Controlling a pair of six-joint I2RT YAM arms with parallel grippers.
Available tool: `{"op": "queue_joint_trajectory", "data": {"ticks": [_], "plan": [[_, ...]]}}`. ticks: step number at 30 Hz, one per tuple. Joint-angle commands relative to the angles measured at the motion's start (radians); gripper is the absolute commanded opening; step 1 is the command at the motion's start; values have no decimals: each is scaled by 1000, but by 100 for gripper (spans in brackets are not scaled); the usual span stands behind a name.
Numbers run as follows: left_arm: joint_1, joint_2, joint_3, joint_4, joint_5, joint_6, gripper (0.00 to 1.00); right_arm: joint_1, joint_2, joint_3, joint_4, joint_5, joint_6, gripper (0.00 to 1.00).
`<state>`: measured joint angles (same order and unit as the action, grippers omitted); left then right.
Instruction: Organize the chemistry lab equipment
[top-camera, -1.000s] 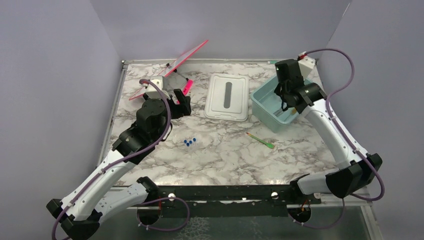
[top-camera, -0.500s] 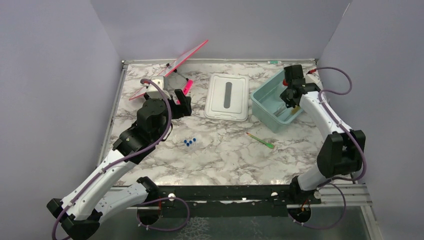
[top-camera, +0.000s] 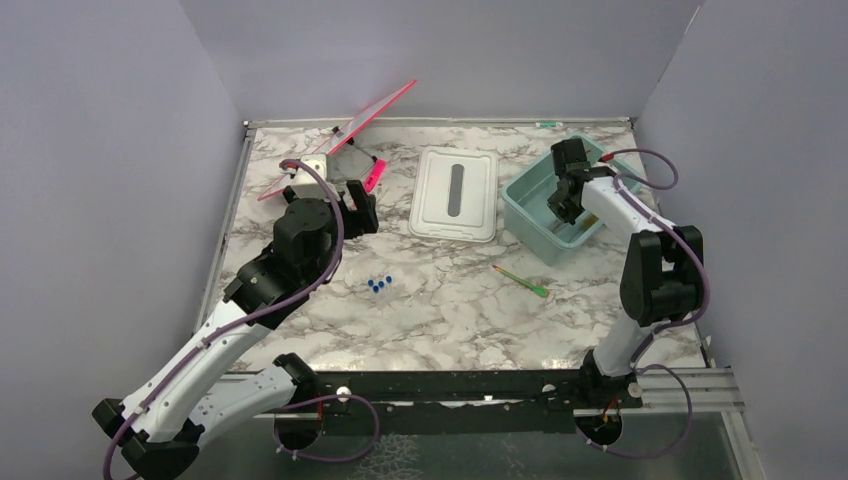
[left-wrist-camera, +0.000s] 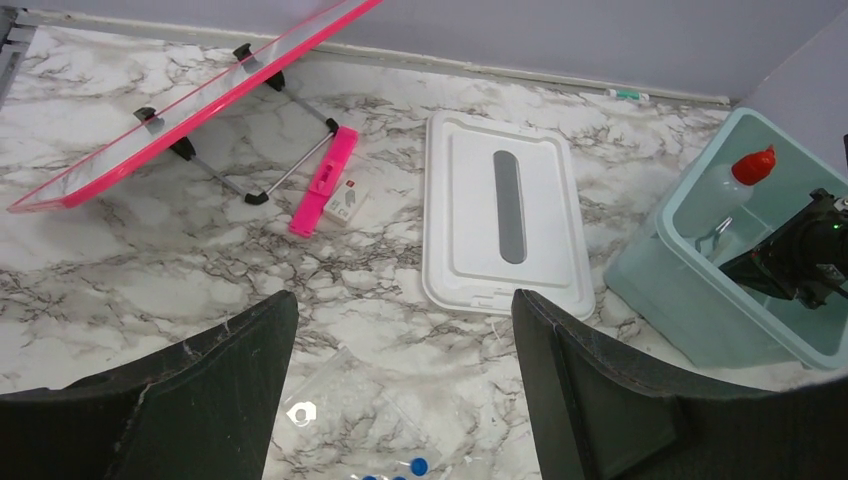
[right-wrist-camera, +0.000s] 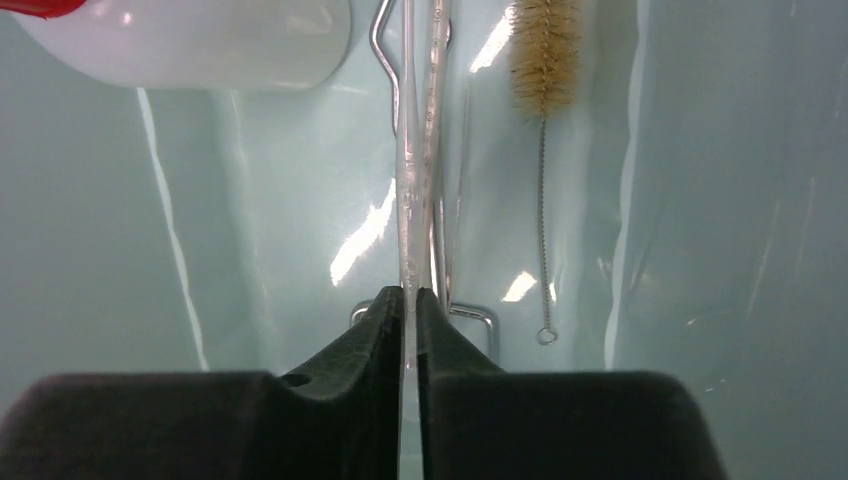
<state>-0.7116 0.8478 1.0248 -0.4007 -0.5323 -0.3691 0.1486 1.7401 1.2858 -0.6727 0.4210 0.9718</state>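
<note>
My right gripper (right-wrist-camera: 411, 292) is down inside the teal tub (top-camera: 522, 208), shut on a thin clear rod (right-wrist-camera: 418, 150) that runs straight ahead from its jaws. In the tub lie the white squeeze bottle (right-wrist-camera: 190, 40) with a red nozzle, the tan-bristled brush (right-wrist-camera: 545, 45) and a wire clamp (right-wrist-camera: 482, 318). The blue-capped tubes (top-camera: 379, 285) rest on the marble in a clear bag (left-wrist-camera: 350, 410), just below my open left gripper (left-wrist-camera: 405, 320). Out in the middle, the green-tipped stick (top-camera: 520, 279) is alone.
The white rectangular lid (top-camera: 455, 193) lies flat between the two grippers. A pink-framed stand (top-camera: 350, 130) leans at the back left, with a pink strip (left-wrist-camera: 325, 180) beside it. Purple walls close the table on three sides.
The right arm has folded in and brought its gripper lower and toward the front inside the tub. The left arm has barely moved.
</note>
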Motion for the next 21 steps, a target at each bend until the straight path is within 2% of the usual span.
{"op": "queue_joint_trajectory", "data": {"ticks": [1, 5, 10, 15, 17, 21], "plan": [[0, -14, 15, -8, -37, 18, 81, -6, -4, -18, 51, -9, -9, 18], [0, -9, 20, -8, -41, 24, 81, -5, -63, -10, 68, -9, -65, 31], [0, 6, 26, 1, -31, 20, 81, 6, -178, 0, 71, -38, -178, 41], [0, 11, 22, 13, -7, 16, 81, 39, -309, -41, 103, -113, -328, 44], [0, 9, 17, 16, 0, 16, 81, 56, -345, -48, 132, -201, -422, 44], [0, 8, 11, 20, 13, 15, 81, 169, -358, 2, 103, -290, -592, 44]]}}
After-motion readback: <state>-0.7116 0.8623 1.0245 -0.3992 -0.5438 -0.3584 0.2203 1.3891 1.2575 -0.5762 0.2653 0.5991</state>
